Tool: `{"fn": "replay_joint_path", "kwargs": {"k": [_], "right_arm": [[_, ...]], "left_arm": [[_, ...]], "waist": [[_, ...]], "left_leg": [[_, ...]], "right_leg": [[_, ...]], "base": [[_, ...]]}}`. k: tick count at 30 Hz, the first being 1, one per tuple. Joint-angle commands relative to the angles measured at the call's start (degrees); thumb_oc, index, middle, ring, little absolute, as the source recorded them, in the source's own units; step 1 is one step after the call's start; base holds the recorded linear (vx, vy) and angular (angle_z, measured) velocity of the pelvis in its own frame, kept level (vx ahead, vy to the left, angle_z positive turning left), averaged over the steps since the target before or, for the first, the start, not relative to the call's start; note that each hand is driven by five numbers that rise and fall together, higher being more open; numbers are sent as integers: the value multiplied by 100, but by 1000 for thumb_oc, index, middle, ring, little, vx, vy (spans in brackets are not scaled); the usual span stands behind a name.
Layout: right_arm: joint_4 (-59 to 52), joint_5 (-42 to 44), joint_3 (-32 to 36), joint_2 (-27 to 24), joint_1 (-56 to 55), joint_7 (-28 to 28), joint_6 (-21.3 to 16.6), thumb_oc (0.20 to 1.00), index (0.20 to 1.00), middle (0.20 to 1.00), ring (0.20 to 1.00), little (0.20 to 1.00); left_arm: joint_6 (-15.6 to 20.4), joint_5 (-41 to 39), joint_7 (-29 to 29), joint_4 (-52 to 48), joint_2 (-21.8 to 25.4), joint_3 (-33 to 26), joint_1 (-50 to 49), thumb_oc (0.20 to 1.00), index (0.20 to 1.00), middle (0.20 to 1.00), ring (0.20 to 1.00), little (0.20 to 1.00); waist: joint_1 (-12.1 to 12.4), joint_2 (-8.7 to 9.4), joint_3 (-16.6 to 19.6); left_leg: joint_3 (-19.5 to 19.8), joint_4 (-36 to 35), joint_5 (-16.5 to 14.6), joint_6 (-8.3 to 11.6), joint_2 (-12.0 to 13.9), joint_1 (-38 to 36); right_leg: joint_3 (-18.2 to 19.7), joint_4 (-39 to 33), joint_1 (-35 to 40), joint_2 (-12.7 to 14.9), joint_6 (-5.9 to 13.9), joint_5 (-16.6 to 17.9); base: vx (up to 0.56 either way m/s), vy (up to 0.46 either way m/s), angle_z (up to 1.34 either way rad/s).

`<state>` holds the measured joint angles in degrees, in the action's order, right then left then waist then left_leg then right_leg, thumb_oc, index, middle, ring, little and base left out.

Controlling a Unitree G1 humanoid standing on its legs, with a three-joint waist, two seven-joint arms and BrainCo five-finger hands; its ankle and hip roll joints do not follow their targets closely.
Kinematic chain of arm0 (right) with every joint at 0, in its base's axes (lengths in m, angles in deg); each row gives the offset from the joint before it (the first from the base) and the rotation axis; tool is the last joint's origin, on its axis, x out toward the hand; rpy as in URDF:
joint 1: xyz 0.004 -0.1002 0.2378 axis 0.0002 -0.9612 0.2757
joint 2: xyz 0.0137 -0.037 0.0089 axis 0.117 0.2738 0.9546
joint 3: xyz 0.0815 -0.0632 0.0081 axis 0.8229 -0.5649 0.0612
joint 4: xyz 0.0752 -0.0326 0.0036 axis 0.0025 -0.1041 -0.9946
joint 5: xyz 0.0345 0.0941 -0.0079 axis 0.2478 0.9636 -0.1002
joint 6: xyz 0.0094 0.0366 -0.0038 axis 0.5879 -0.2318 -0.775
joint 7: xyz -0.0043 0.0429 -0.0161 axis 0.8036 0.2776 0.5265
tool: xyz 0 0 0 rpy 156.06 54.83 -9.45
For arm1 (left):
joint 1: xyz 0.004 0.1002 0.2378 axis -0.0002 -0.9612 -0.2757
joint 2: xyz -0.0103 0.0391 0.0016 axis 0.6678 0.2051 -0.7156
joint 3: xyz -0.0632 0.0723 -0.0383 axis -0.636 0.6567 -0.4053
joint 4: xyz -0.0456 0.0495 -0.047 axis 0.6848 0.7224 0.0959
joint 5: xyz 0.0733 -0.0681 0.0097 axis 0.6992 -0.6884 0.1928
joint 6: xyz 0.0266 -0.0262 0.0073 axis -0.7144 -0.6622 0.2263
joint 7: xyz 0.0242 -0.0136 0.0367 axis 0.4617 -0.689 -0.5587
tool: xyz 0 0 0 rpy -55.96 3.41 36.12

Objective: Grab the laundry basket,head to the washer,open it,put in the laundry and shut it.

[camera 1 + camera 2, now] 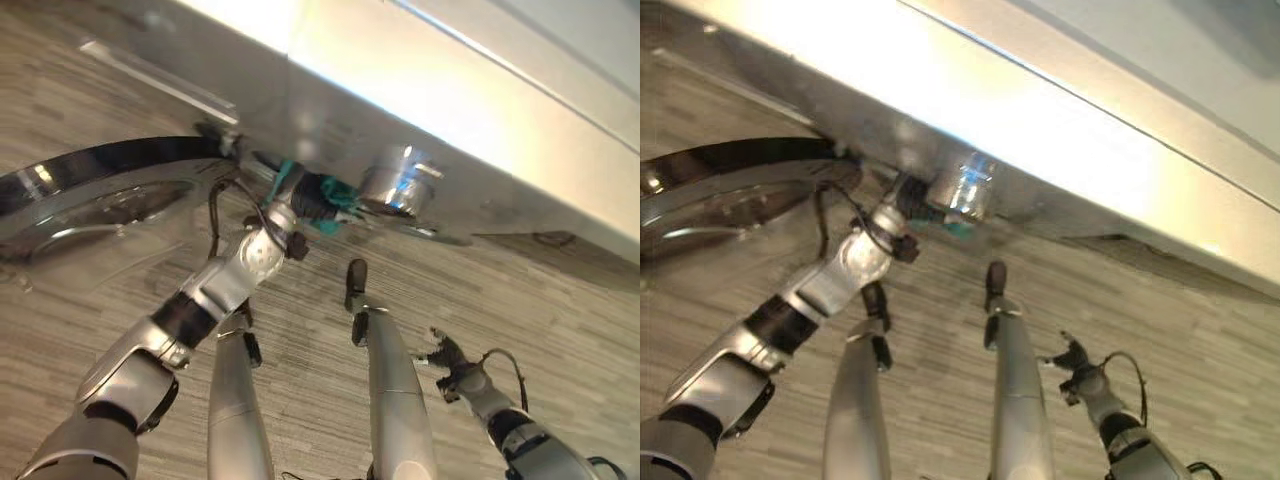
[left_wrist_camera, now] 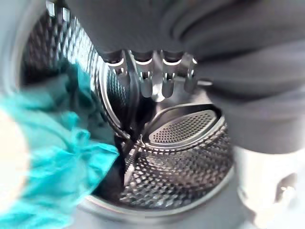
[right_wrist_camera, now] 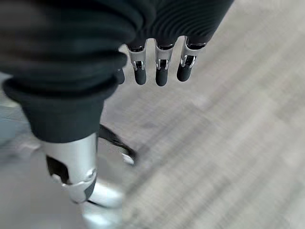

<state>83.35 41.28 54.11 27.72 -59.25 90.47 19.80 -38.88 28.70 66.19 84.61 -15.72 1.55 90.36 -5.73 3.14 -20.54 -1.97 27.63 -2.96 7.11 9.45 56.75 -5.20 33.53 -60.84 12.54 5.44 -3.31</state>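
While the washer (image 1: pixel 420 110) stands with its round door (image 1: pixel 100 195) swung open out at about nine o'clock in the head views, the left hand (image 1: pixel 318 197) reaches into the drum opening near the middle of the frame. Its own wrist view shows the fingers (image 2: pixel 157 83) spread open inside the drum (image 2: pixel 186 162), whose holed steel wall and a raised paddle lie just past them. A teal cloth (image 2: pixel 52 157) hangs at the drum's mouth beside the hand; whether the thumb pinches it I cannot tell, though teal folds show right against the hand in the head views. The right hand (image 1: pixel 452 362) hangs low at about five o'clock, well apart from the washer, over the wood-look floor (image 3: pixel 238 143), fingers (image 3: pixel 162 71) loosely bent and holding nothing.
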Motion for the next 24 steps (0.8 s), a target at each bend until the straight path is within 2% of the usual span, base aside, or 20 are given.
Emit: {"fn": "replay_joint_path", "kwargs": {"k": [1,2,6,10,11,14,16,19,20,22,24], "right_arm": [[-137,-206,-49,-354,110,206,166,1000,1000,1000,1000,1000],[-178,-248,-96,-419,460,238,238,1000,1000,1000,1000,1000],[-397,-321,-113,-525,734,259,299,1000,1000,1000,1000,1000],[-391,-290,-39,-431,659,346,275,1000,1000,1000,1000,1000],[-58,-112,49,-414,894,382,254,1000,1000,1000,1000,1000],[-344,12,139,-215,799,563,213,1000,1000,1000,1000,1000],[-481,105,174,62,1018,736,250,1000,1000,1000,1000,1000],[-238,44,187,78,1385,834,333,1000,1000,1000,1000,1000],[-4,119,281,30,1601,882,354,1000,1000,1000,1000,1000],[172,140,324,-39,1626,870,326,1000,1000,1000,1000,1000],[510,229,475,-289,1881,918,326,1000,1000,1000,1000,1000]], "left_arm": [[59,344,239,-167,-54,-117,-157,1000,1000,1000,1000,1000],[-1,365,346,-69,-49,-212,-675,1000,1000,1000,1000,1000],[-18,462,291,-229,168,-658,-1626,1000,1000,1000,1000,1000],[25,497,190,-348,94,-773,-1825,1000,1000,1000,1000,1000],[60,382,127,-221,-108,-666,-1680,1000,1000,1000,1000,1000],[125,360,75,-420,-134,-630,-1752,1000,1000,1000,1000,1000],[133,237,123,-578,-138,-532,-1748,1000,1000,1000,1000,1000],[184,67,251,-857,-15,-514,-1885,1000,1000,1000,1000,1000],[189,21,213,-950,55,-598,-1942,1000,1000,1000,1000,1000],[193,18,191,-1008,77,-680,-1989,1000,1000,1000,1000,1000],[243,27,144,-1200,154,-918,-2232,1000,1000,1000,1000,1000]], "waist": [[-82,-263,105],[-2,-272,65],[167,-284,-12],[241,-300,-104],[310,-322,-122],[342,-371,-169],[404,-464,-191],[521,-630,-196],[610,-729,-191],[652,-777,-180],[841,-957,-155]], "left_leg": [[205,228,-592,17,282,-247],[225,139,-545,18,251,-348],[247,-264,-405,21,108,-698],[299,-800,-174,17,-50,-1061],[334,-1064,-45,26,-126,-1216],[364,-1464,150,30,-214,-1392],[390,-1588,273,37,-314,-1304],[442,-1570,298,25,-420,-1128],[479,-1554,322,24,-459,-1039],[497,-1556,337,28,-493,-996],[563,-1630,418,54,-559,-909]], "right_leg": [[86,-872,134,50,476,447],[79,-916,246,87,477,476],[-22,-1233,642,149,506,581],[-173,-1642,1049,217,558,695],[-262,-1863,1239,297,582,753],[-349,-2165,1435,357,632,891],[-383,-2249,1405,467,641,965],[-336,-2087,1226,577,651,933],[-306,-1948,1107,631,651,895],[-298,-1873,1043,658,655,863],[-357,-1759,975,753,679,808]], "base": [[-19,32,-5],[-13,25,5],[-21,29,21],[-14,-15,15],[-5,-35,11],[1,17,25],[1,41,16],[-8,68,15],[-12,51,21],[-9,24,29],[-2,28,32]]}}
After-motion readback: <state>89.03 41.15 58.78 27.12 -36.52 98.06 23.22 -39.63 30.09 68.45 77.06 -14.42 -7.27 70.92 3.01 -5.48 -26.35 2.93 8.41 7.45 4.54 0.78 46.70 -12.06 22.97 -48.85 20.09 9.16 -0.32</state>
